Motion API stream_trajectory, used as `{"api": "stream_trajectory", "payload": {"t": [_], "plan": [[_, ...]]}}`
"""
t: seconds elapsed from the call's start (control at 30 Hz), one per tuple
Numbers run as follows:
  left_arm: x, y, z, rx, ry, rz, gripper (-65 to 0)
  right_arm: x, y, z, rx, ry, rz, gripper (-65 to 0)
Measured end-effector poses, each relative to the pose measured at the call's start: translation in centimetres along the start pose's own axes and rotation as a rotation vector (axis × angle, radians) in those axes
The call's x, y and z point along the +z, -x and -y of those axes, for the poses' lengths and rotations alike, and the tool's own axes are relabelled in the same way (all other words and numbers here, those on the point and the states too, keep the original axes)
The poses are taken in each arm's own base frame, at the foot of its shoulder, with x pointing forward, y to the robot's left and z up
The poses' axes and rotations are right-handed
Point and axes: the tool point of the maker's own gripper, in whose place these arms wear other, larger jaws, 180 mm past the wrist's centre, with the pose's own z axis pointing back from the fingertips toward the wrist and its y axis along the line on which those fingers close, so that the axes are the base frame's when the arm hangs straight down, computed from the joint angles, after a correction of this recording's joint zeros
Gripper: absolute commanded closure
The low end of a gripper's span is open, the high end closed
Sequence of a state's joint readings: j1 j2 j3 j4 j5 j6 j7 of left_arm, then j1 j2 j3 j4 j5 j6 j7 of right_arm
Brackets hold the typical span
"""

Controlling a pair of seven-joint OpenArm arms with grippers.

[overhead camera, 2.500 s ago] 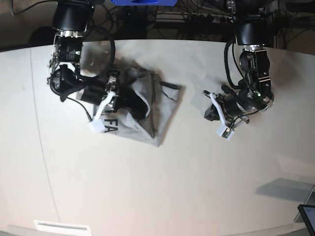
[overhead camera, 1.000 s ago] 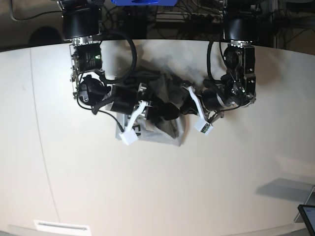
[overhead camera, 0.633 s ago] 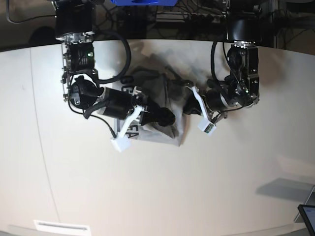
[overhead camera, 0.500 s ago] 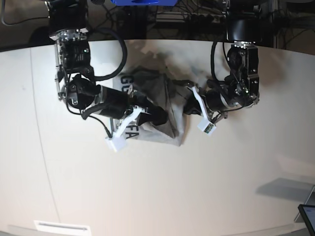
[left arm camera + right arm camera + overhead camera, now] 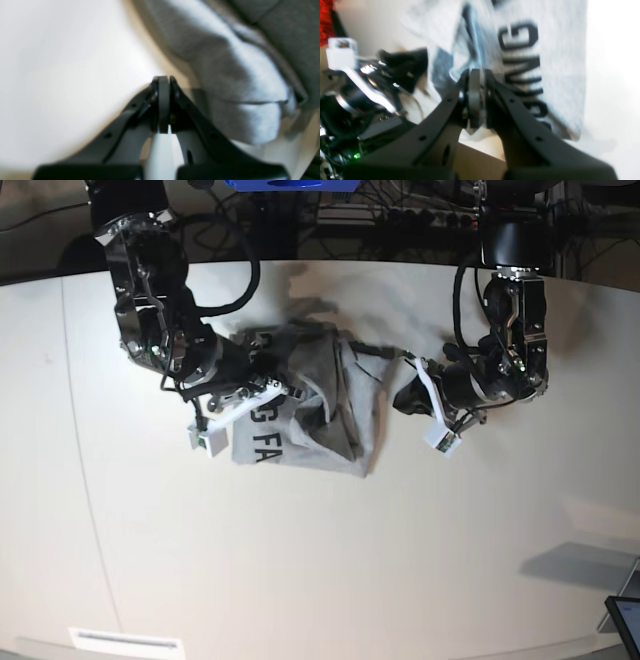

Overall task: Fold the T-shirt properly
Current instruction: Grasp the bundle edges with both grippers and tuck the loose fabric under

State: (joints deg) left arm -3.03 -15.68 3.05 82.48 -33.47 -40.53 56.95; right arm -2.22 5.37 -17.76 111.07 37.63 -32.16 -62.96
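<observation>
Your right gripper point(image 5: 283, 388) sits at the left of the base view, jaws pinched together over the T-shirt point(image 5: 330, 415), though you cannot tell whether cloth is caught between them. The T-shirt lies crumpled mid-counter point(image 5: 300, 560), black letters showing. Your left gripper point(image 5: 405, 395), clamped empty, hovers just beside its right edge.

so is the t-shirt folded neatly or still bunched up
Bunched up: the T-shirt lies in an uneven heap, with creased layers overlapping and its lettering partly hidden.
</observation>
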Motion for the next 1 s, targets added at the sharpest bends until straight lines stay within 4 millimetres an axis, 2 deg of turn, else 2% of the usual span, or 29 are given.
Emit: {"api": "stream_trajectory", "payload": {"t": [0.07, 0.13, 0.23, 0.47, 0.7, 0.9, 1.0], "plan": [[0.0, 0.0, 0.0, 0.0, 0.0, 0.001, 0.0, 0.0, -0.7, 1.0, -0.019, 0.051, 0.038, -2.9], [0.0, 0.0, 0.1, -0.001, 0.001, -0.001, 0.0, -0.1, 0.1, 1.1, -0.022, 0.054, 0.018, -2.9], [-0.2, -0.2, 0.3, -0.003, 0.006, 0.001, 0.0, -0.4, 2.1, 0.2, -0.022, 0.036, -0.04, -2.9], [-1.6, -1.3, 2.1, 0.015, 0.044, 0.029, 0.0, -1.0, 4.5, -2.5, -0.022, -0.001, -0.093, -2.9], [-2.1, -1.5, 3.1, 0.028, 0.064, 0.039, 0.0, -1.1, 4.3, -3.6, -0.022, -0.02, -0.09, -2.9], [-1.6, -1.1, 2.5, 0.021, 0.055, 0.03, 0.0, -1.9, 4.3, -5.7, -0.041, -0.061, -0.1, -2.9], [-0.8, -0.7, 1.2, 0.012, 0.027, 0.017, 0.0, -2.1, 5.4, -6.5, -0.004, -0.068, -0.126, -2.9]]}}
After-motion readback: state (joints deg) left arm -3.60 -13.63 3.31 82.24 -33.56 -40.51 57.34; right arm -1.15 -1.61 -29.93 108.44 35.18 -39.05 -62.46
